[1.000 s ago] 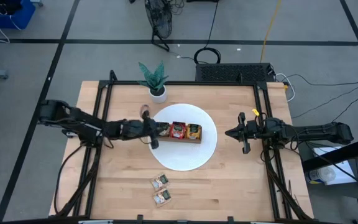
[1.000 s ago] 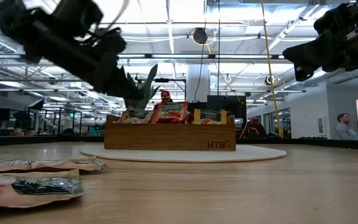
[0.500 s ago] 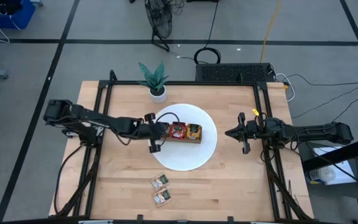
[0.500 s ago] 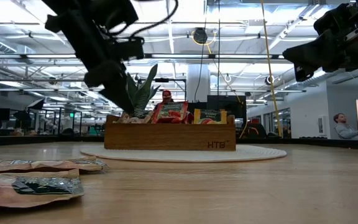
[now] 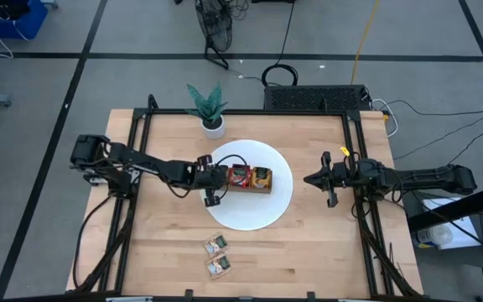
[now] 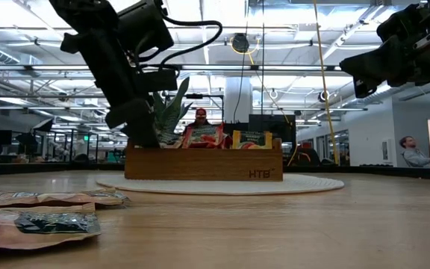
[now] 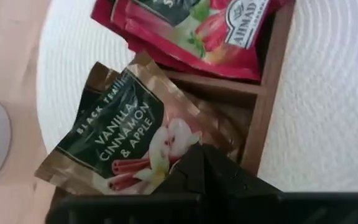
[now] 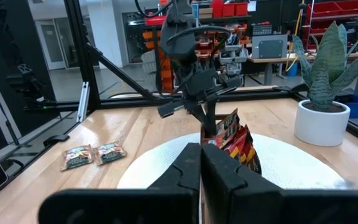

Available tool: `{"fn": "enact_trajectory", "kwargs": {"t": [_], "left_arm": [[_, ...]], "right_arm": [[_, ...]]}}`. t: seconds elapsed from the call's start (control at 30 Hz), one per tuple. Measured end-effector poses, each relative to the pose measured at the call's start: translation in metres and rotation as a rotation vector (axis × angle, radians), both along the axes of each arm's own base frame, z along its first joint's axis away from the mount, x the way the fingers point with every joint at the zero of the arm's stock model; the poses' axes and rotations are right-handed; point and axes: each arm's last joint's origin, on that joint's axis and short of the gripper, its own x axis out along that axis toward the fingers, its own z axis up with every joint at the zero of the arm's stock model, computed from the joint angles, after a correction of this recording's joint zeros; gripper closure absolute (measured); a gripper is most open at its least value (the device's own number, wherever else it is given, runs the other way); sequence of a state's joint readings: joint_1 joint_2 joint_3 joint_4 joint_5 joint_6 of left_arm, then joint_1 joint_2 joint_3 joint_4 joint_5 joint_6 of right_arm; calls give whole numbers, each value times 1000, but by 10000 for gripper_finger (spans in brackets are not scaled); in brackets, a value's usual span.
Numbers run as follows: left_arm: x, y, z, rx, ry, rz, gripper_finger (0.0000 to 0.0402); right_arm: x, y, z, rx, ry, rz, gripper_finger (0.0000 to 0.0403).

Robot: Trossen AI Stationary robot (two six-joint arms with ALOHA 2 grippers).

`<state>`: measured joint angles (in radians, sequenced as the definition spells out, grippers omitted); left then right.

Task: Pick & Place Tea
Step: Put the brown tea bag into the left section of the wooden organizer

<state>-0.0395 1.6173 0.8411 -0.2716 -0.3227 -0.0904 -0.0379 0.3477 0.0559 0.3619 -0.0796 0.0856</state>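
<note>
tea in tray: red sachets (image 5: 241, 175) in the middle compartment of the wooden tray (image 5: 243, 188), orange-yellow ones (image 5: 261, 177) in the compartment on the side away from the left arm; a beige/dark-green sachet (image 7: 124, 134) sits tilted at the tray's end compartment nearest that arm, overhanging the rim
loose tea: two more beige/green sachets (image 5: 217, 256) flat on the desk, well apart from the tray, toward the front edge
left end effector (image 5: 214, 179): arm stretched low across the desk, tip at the tray's near end; fingers (image 7: 202, 168) pressed together, tips right at the tilted sachet's edge; can't tell if they pinch it
right end effector (image 5: 314, 179): fingers pressed together, nothing in them; arm waits level, well off the tray, past the mat's far side
tray base: brown wood, three compartments, on a round white woven mat (image 5: 255, 214)
desk (image 5: 309, 252): light wood planks, black frame rails
beside mat: potted spiky plant (image 5: 208, 108) in a white pot, behind the tray
room: grey floor with cables, open workshop hall; a person (image 6: 408, 152) seated far off
</note>
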Motion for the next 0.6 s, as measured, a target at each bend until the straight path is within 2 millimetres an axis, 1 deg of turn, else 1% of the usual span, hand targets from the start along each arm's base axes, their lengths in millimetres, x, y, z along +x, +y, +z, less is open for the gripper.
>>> {"fn": "enact_trajectory", "kwargs": {"t": [0.4, 0.53, 0.6], "left_arm": [[4, 4, 4, 36, -130, 210, 399], [4, 3, 4, 31, -136, 223, 391], [4, 1, 5, 30, -141, 215, 394]], "right_arm": [[0, 0, 0, 0, -1, 0, 399], [0, 0, 0, 0, 0, 0, 398], [0, 0, 0, 0, 0, 0, 399]]}}
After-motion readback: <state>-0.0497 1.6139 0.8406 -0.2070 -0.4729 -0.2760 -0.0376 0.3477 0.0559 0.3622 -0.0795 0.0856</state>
